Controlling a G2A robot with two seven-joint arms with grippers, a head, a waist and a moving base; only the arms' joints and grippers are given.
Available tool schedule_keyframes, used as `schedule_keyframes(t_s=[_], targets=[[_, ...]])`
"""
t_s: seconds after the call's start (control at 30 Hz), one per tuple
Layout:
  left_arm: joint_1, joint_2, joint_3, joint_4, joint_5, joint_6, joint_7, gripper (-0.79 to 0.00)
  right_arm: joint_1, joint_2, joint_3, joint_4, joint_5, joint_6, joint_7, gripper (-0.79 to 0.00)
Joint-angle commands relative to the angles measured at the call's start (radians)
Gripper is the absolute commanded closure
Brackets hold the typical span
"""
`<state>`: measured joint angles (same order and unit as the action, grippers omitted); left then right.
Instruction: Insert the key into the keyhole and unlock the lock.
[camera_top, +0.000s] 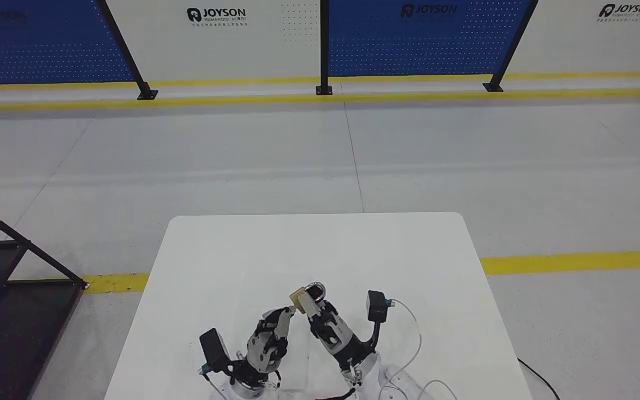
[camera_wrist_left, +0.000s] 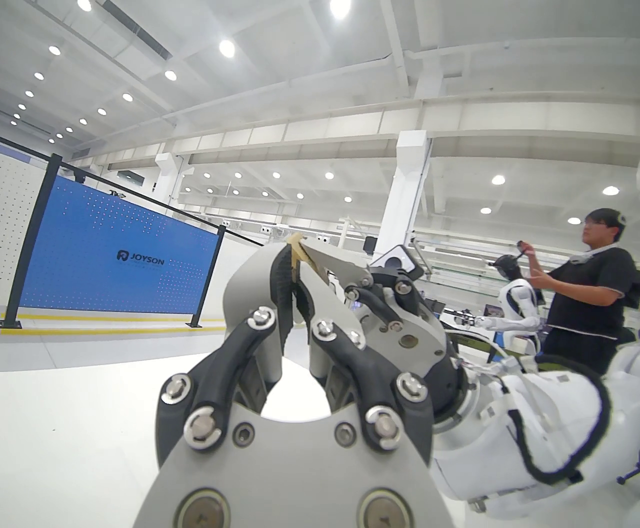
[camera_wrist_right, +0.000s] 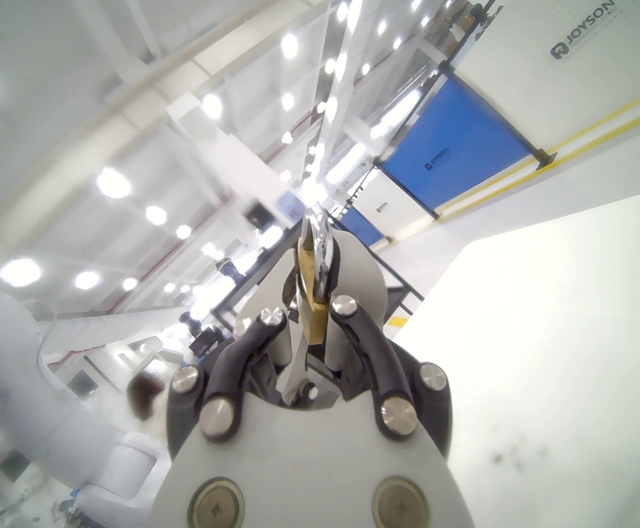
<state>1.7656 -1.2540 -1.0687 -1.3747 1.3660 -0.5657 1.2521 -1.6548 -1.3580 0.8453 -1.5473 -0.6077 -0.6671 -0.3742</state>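
Black pads (camera_wrist_left: 284, 285): ribbed, on the left claw (camera_wrist_left: 296, 257), drawn close with only a thin piece between their tips.
Key (camera_wrist_left: 297, 248): a thin tan sliver pinched at the left claw's tips; its blade is hidden.
Right claw (camera_wrist_right: 320, 270): closed on the lock (camera_wrist_right: 311, 287), one finger on each flat face.
Lock: brass body held between the right fingers, silver shackle (camera_wrist_right: 320, 235) sticking out past the tips.
Meeting: in the top view the two claws lean toward each other and the left tips touch the lock's body; I cannot tell whether the key sits in the keyhole.
Place: both claws are over the near part of the white table (camera_top: 400, 260), about midway across.
Beyond: a yellow line (camera_top: 560, 263) on the grey floor past the table's far edge, then blue and white panels (camera_top: 420, 35).
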Motion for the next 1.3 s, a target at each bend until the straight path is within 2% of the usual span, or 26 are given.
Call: schedule_keyframes(t_s=[0.0,0.23,0.27,0.3,0.4,0.57,0.7,1.0,1.07,1.27], targets=[[-0.002,-0.001,0.008,0.0,-0.019,-0.008,-0.006,-0.342,-0.001,0.0,0.0,0.0,-0.001,0.0,0.0,0.0],[0.016,0.013,0.009,-0.049,-0.128,-0.081,-0.079,-0.459,-0.006,0.001,0.006,-0.005,-0.006,-0.007,-0.001,0.0],[0.022,0.017,0.005,-0.058,-0.144,-0.097,-0.095,-0.496,-0.008,0.002,0.009,-0.006,-0.007,-0.009,0.0,0.0],[0.029,0.021,-0.001,-0.068,-0.162,-0.117,-0.114,-0.6,-0.01,0.003,0.012,-0.008,-0.009,-0.013,0.001,0.0],[0.059,0.04,-0.029,-0.102,-0.248,-0.213,-0.211,-0.782,-0.014,0.008,0.023,-0.011,-0.039,-0.038,0.01,0.0],[0.12,0.079,-0.126,-0.135,-0.443,-0.442,-0.44,-0.785,-0.028,0.019,0.039,-0.014,-0.116,-0.084,0.019,0.0],[0.154,0.106,-0.137,-0.158,-0.519,-0.447,-0.519,-0.785,-0.033,0.021,0.043,-0.018,-0.139,-0.092,0.014,0.0],[0.154,0.106,-0.137,-0.158,-0.519,-0.447,-0.519,-0.785,-0.033,0.021,0.043,-0.018,-0.139,-0.092,0.014,0.0],[0.154,0.106,-0.137,-0.158,-0.519,-0.447,-0.519,-0.785,-0.031,0.02,0.048,-0.023,-0.129,-0.062,0.009,0.0],[0.138,0.116,-0.102,-0.174,-0.543,-0.447,-0.622,-0.785,-0.022,0.02,0.053,-0.019,-0.095,-0.077,-0.003,0.0]])
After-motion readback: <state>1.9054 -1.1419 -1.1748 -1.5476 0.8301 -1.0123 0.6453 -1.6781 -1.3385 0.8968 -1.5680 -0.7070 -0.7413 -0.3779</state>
